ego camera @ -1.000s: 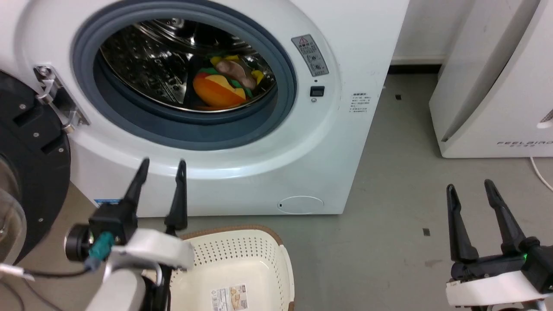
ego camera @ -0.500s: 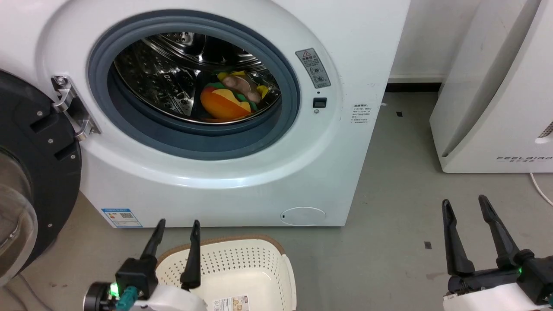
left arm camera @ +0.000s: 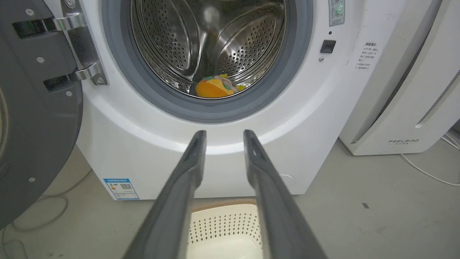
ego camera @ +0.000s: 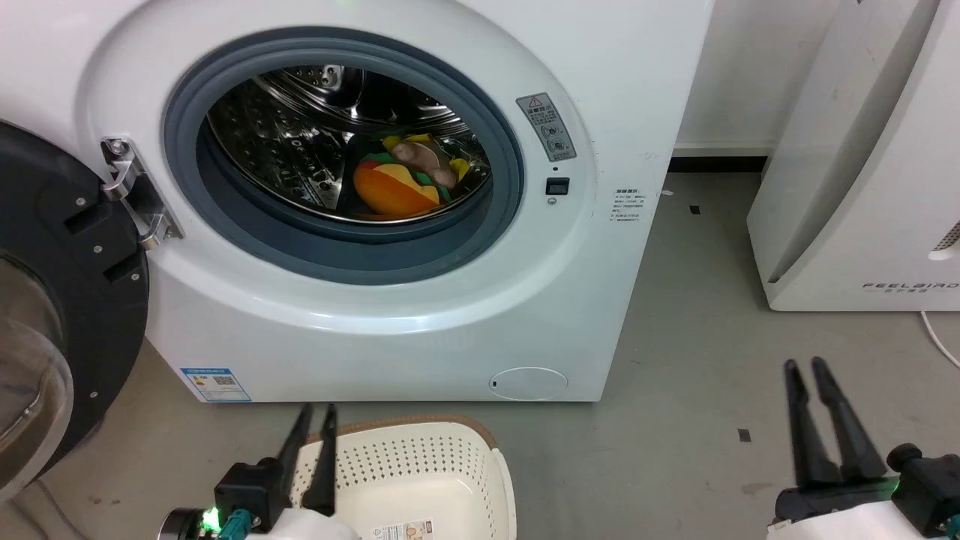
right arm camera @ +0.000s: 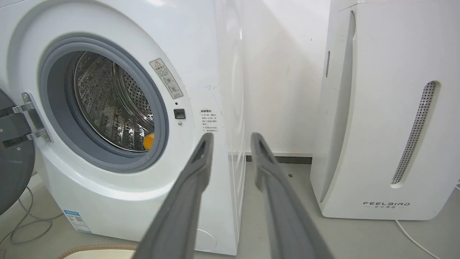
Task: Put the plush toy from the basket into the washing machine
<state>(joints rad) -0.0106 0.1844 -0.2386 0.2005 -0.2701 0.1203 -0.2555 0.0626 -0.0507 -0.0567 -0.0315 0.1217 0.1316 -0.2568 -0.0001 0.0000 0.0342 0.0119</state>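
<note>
The plush toy (ego camera: pixel 405 184) lies inside the steel drum of the washing machine (ego camera: pixel 420 315), orange burger base toward me; it also shows low in the drum as the plush toy (left arm camera: pixel 215 87) in the left wrist view. The cream basket (ego camera: pixel 450 442) stands on the floor before the washer with no toy in it. Over the basket's left rim my left gripper (ego camera: pixel 318 409) is open by a narrow gap and holds nothing. Over the bare floor at the lower right, my right gripper (ego camera: pixel 804 364) is likewise narrowly open and holds nothing.
The dark round door (ego camera: pixel 52 300) hangs open at the left on its hinge (ego camera: pixel 139 199). A white FEELBIRD appliance (ego camera: pixel 862 187) stands to the right of the washer, with a cable (ego camera: pixel 937 307) beside it. Grey floor (ego camera: pixel 675 420) lies between them.
My left arm has pulled back and down from the washer front to the basket's rim. Both grippers' fingers have drawn much closer together. The camera has tilted a little; the toy stays in the drum.
</note>
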